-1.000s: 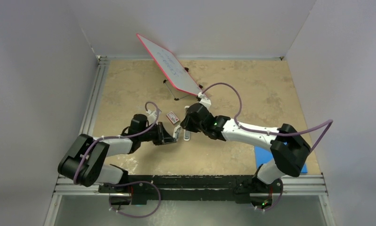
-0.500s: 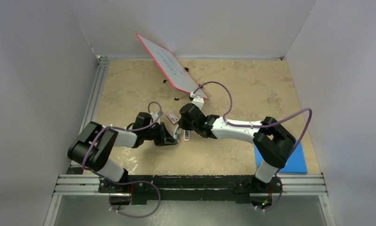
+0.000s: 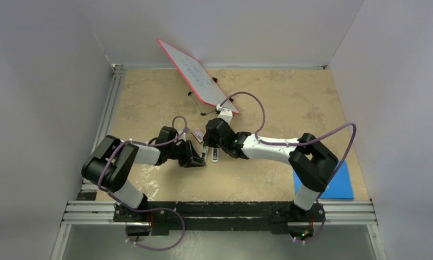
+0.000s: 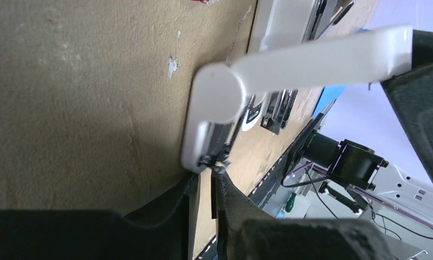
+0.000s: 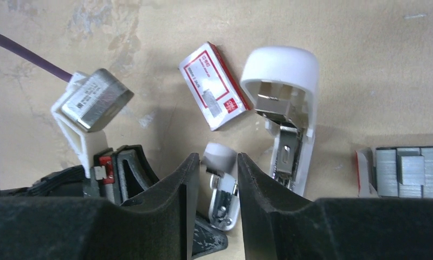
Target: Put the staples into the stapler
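Step judged: the stapler is being held open for loading, and no strip is seen in it yet. The stapler [image 5: 280, 70] is found lying on the table [image 5: 366, 54], metal channel bared, just beside the staples [image 5: 213, 86], a red-and-white box lying flat. A second white stapler is clamped at its lower end by the left gripper [image 4: 206, 184], fingers pinched nearly together. The right gripper [image 5: 218, 161] is set over this second stapler with a narrow gap between its fingers; whether it is gripped or merely framed cannot be told. An open tray of grey staple strips [image 5: 404, 170] is noted apart, beyond the stapler. Next move, as judged: one strip is to be lifted by a freed right gripper, lined up with the channel and slid in, the left hold being left undisturbed.
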Action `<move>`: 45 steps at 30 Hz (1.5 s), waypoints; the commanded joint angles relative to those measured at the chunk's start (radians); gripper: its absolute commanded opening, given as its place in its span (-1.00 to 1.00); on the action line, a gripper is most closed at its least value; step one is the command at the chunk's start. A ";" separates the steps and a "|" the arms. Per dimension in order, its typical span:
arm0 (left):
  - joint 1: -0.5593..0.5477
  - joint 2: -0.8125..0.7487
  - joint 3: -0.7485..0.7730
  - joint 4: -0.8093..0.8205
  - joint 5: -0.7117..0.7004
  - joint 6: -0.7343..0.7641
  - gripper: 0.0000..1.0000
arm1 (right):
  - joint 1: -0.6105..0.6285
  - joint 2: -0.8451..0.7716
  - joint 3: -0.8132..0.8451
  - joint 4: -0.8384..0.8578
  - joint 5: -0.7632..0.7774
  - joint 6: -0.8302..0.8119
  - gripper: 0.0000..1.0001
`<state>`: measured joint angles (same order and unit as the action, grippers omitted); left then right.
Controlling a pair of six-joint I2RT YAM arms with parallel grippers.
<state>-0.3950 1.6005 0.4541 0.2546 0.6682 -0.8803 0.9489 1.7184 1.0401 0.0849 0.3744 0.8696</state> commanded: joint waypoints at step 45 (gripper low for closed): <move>-0.004 -0.396 0.051 -0.332 -0.264 0.068 -0.03 | -0.124 -0.335 -0.196 -0.168 0.148 0.082 -0.56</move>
<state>-0.3958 1.2362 0.4477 -0.0624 0.4320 -0.8505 0.8589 1.4105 0.8673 -0.0189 0.4732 0.9394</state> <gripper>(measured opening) 0.479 0.202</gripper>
